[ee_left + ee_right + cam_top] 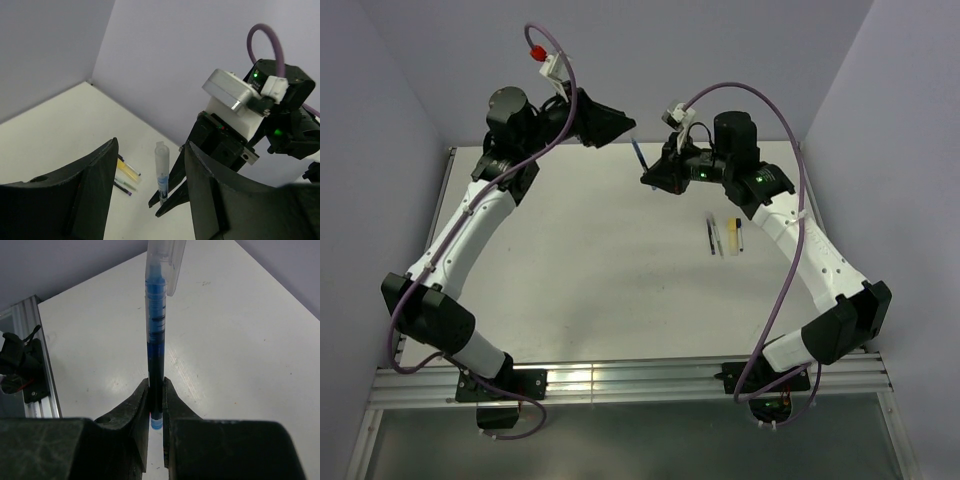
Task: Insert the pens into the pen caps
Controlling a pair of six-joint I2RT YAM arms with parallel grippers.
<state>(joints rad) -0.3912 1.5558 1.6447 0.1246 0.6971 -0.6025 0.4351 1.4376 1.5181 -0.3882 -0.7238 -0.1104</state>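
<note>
My right gripper (156, 386) is shut on a dark blue pen (155, 345) and holds it off the table. A pale translucent cap (167, 265) sits over the pen's far end. In the top view the pen (640, 157) spans the gap between my right gripper (648, 182) and my left gripper (625, 130). My left gripper (150, 145) is open, its fingers (95, 180) wide apart on either side of the capped pen (161, 165) without touching it. A bright yellow cap (734, 230) and a pale thin pen (720, 238) lie on the table.
A thin dark stick (712, 236) lies beside the pale pen and yellow cap, right of the table's middle, close to my right forearm. The same group shows in the left wrist view (127, 175). Purple walls close in behind and at both sides. A metal rail (620, 378) runs along the near edge.
</note>
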